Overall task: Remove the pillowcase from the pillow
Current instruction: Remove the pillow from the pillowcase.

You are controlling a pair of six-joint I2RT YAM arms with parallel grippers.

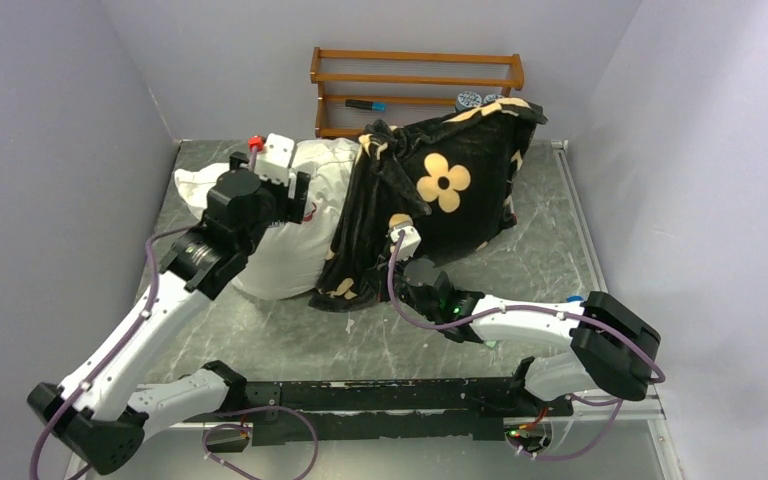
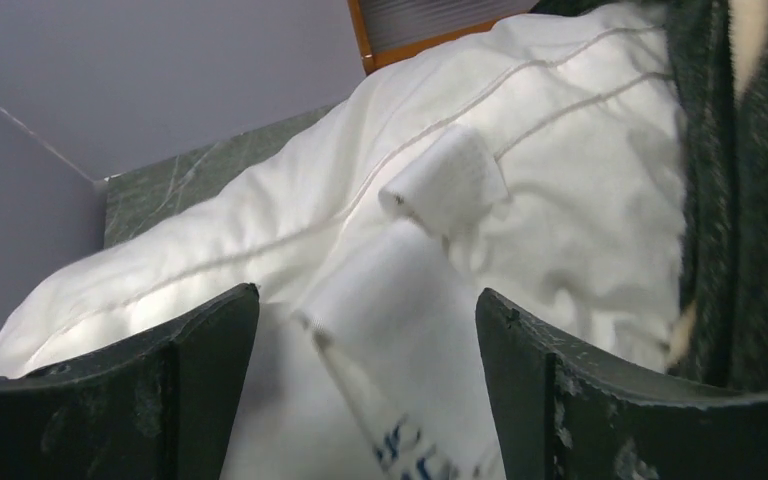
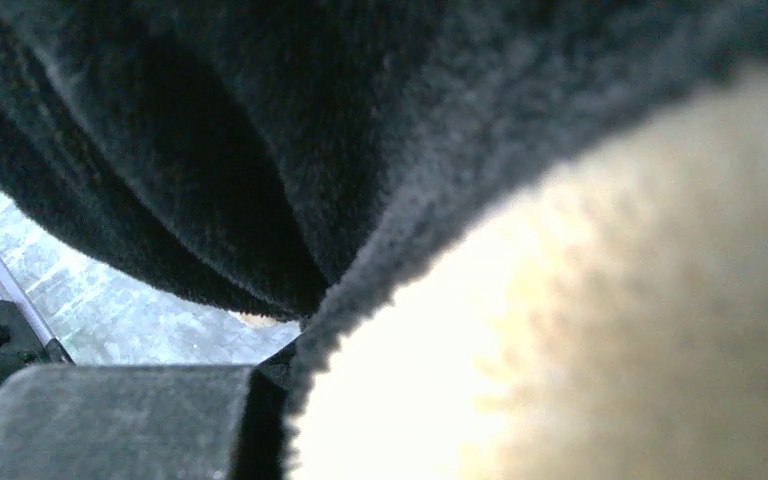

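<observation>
The pillow lies on the surface. Its right half is inside the black pillowcase. The right pincer is clamped on the pillowcase's near edge, I think so it can pull the cover off. The left pincer hangs over the bare white end with its jaws apart, holding nothing. It may need to pin the pillow down. A rack stands close behind and could get in the way.

Top view: even light, sharp. Left wrist: pillow bright, soft. Right wrist: pillowcase blurred, dim upper left, glare lower right.
</observation>
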